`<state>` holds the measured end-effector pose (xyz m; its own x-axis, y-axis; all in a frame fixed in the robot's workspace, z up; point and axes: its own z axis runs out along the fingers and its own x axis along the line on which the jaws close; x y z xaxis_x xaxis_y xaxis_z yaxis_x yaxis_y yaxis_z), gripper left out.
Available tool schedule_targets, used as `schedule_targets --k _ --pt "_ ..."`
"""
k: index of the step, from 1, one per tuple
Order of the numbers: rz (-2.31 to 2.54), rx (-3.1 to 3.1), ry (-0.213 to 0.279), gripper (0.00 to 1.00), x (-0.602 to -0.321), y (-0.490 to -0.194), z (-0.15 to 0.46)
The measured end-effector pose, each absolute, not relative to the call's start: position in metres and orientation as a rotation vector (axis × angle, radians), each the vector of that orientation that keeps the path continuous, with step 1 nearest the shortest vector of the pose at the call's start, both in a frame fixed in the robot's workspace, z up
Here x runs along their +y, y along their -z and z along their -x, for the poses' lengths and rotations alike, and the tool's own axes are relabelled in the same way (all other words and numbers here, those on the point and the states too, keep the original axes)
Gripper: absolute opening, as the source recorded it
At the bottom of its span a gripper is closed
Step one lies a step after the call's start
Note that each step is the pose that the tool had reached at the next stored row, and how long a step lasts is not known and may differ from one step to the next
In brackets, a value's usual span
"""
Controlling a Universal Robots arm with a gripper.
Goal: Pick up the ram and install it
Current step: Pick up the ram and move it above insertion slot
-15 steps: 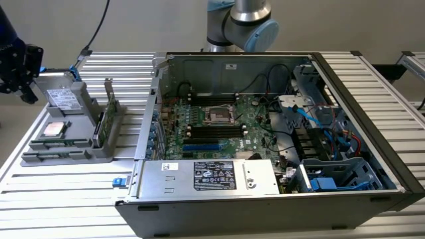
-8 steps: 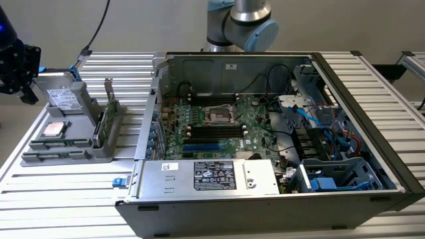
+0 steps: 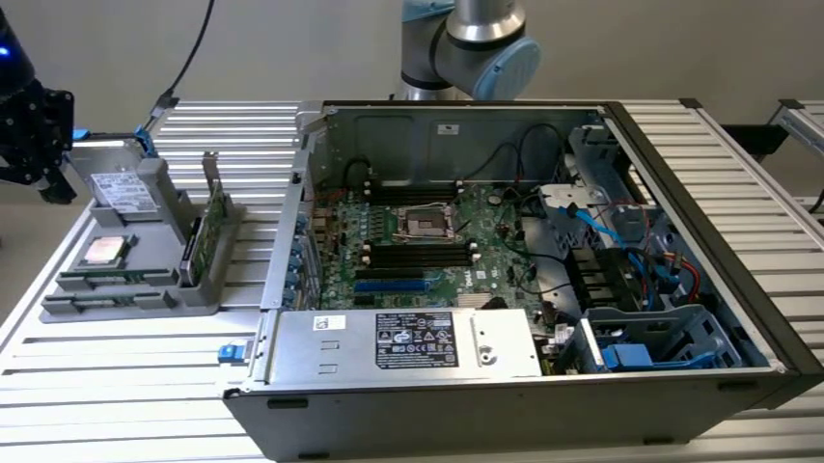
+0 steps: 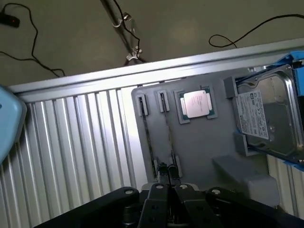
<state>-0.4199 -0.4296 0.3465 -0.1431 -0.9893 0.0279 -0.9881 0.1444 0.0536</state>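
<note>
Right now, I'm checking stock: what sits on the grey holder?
A processor chip, a hard drive, two thin boards standing on edge in slots, and a green card with a metal bracket. The boards' faces and anything under the drive are hidden.

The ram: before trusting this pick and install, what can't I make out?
- Wrist view: the ram stands edge-on in the grey tray, chips and label hidden.
- Exterior view: the ram shows at the front of the tray, its markings too small to read.
- Exterior view: memory slots too small to read their latches.

power supply sticker (image 3: 416, 340): black, white print and marks, too small to read;
hard drive label (image 4: 252, 114): white, lines of print, illegible;
processor lid (image 4: 196, 103): faint markings, unreadable
</note>
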Motion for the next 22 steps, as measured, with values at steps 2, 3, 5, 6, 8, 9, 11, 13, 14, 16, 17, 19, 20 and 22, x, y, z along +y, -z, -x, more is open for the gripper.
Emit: schedule_targets --k 2,3,5,6,8,9,11,13,14,16,17,19,20,22 --pt "-2.061 -2.296 0.032 0.10 -0.4296 -0.3461 0.4199" --pt "-2.081 -2.277 0.032 0.10 -0.4296 -0.3459 0.4199" --pt "-2.122 -2.239 0.030 0.10 -0.4296 -0.3455 0.4199" --pt "-2.142 -2.220 0.029 0.10 -0.4296 -0.3453 0.4199" --pt "-2.182 -2.181 0.027 0.10 -0.4295 -0.3449 0.4199" --pt "-2.201 -2.161 0.026 0.10 -0.4296 -0.3446 0.4199" --pt "-2.240 -2.120 0.024 0.10 -0.4295 -0.3440 0.4199" --pt "-2.279 -2.077 0.023 0.10 -0.4295 -0.3435 0.4199" --pt "-2.296 -2.060 0.021 0.10 -0.4292 -0.3432 0.4199" --pt "-2.305 -2.047 0.019 0.10 -0.4292 -0.3432 0.4201" --pt "-2.305 -2.047 0.019 0.10 -0.4292 -0.3433 0.4201" --pt "-2.305 -2.047 0.019 0.10 -0.4291 -0.3432 0.4200" --pt "-2.305 -2.047 0.019 0.10 -0.4291 -0.3433 0.4201" --pt "-2.305 -2.047 0.019 0.10 -0.4291 -0.3433 0.4200"
